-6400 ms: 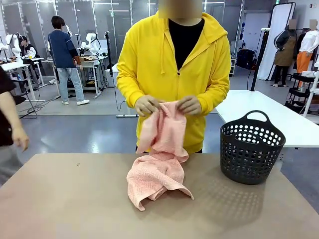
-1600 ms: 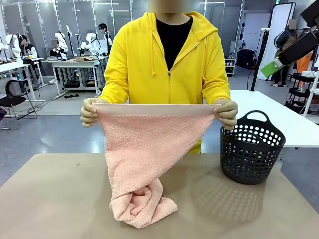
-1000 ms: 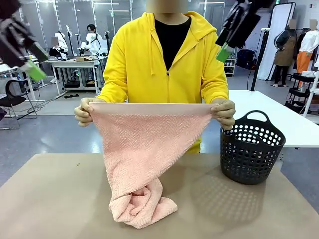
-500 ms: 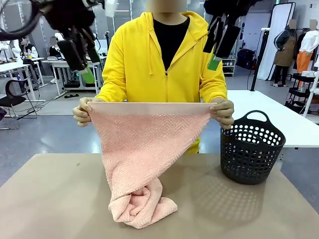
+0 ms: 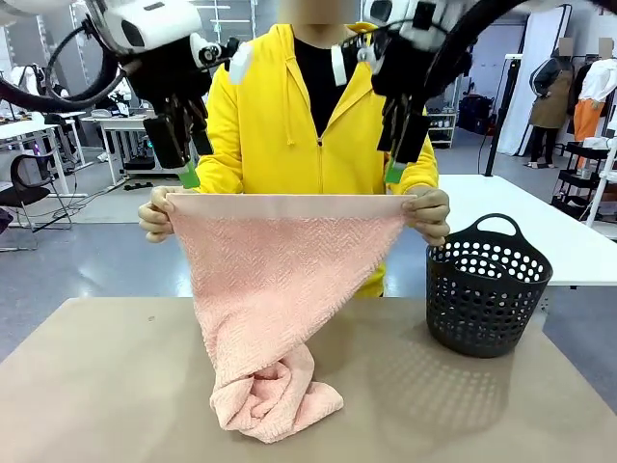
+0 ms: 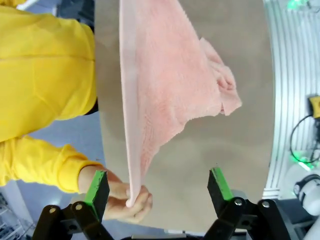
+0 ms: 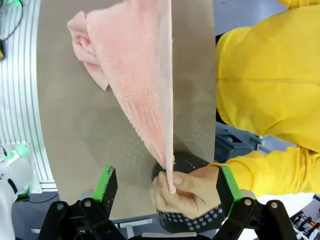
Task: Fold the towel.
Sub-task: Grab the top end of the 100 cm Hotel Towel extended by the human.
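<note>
A person in a yellow hoodie holds the light pink towel (image 5: pixel 280 280) up by its two top corners, the plain hem stretched level. Its lower end lies bunched on the table (image 5: pixel 96 386). My left gripper (image 5: pixel 183 166) hangs open, fingers down, just above the person's hand (image 5: pixel 154 217) at the left corner. Above the hand (image 5: pixel 432 214) at the other corner, my right gripper (image 5: pixel 395 164) is open too. In the left wrist view the towel (image 6: pixel 160 85) hem runs down to the hand (image 6: pixel 125 200) between my open left gripper (image 6: pixel 158 185) fingers. The right wrist view has the towel (image 7: pixel 145 75) ending at the hand (image 7: pixel 187 192) inside my right gripper (image 7: pixel 166 184).
A black perforated basket (image 5: pixel 487 285) stands on the table at the right, close below the person's hand, and its rim (image 7: pixel 187 161) appears under that hand in the right wrist view. Other tables and people are far behind.
Both arms have swung in from the upper sides and risen over the towel's top corners. The person holds the towel stretched as before.
</note>
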`<state>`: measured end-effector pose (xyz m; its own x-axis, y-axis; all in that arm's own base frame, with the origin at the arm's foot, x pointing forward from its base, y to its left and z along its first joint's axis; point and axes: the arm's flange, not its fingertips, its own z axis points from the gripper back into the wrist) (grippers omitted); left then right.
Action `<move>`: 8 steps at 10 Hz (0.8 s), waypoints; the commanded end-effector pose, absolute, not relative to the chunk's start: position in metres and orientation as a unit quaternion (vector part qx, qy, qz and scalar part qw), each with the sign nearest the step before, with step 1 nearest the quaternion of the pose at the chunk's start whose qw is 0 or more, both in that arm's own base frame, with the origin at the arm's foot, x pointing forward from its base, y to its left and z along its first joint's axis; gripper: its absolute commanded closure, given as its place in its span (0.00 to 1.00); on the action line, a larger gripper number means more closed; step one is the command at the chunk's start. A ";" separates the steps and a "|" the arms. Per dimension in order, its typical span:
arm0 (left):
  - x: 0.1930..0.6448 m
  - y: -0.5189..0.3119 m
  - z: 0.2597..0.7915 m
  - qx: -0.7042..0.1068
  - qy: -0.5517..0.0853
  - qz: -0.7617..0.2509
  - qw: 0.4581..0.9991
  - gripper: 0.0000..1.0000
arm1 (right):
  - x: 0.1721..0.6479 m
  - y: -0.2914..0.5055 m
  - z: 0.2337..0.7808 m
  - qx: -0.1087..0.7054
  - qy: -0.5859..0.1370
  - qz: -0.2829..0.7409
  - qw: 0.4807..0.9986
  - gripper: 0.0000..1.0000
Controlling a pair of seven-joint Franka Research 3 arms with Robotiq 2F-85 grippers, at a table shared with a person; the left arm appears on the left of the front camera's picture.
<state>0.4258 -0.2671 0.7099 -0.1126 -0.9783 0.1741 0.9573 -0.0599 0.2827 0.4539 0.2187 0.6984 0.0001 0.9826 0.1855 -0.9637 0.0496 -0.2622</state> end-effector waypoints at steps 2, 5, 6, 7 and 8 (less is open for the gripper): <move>0.443 -0.263 0.682 -0.005 -0.149 -0.743 0.653 0.00 | 0.467 0.225 0.664 -0.018 -0.134 0.701 0.700 0.00; 0.455 -0.262 0.651 -0.028 -0.125 -0.734 0.667 0.00 | 0.478 0.233 0.632 -0.003 -0.103 0.705 0.702 0.00; 0.458 -0.261 0.641 -0.029 -0.125 -0.728 0.673 0.00 | 0.480 0.233 0.626 0.000 -0.104 0.707 0.700 0.00; 0.461 -0.259 0.633 -0.028 -0.128 -0.724 0.677 0.00 | 0.480 0.234 0.622 0.018 -0.107 0.710 0.696 0.00; 0.464 -0.258 0.628 -0.026 -0.123 -0.720 0.683 0.00 | 0.480 0.232 0.617 0.018 -0.092 0.712 0.696 0.00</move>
<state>0.4646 -0.2604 0.6329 -0.0770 -0.9793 0.1872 0.9900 -0.0528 0.1309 0.4814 0.2378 0.6210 0.0004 0.9898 0.1422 -0.9923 0.0179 -0.1223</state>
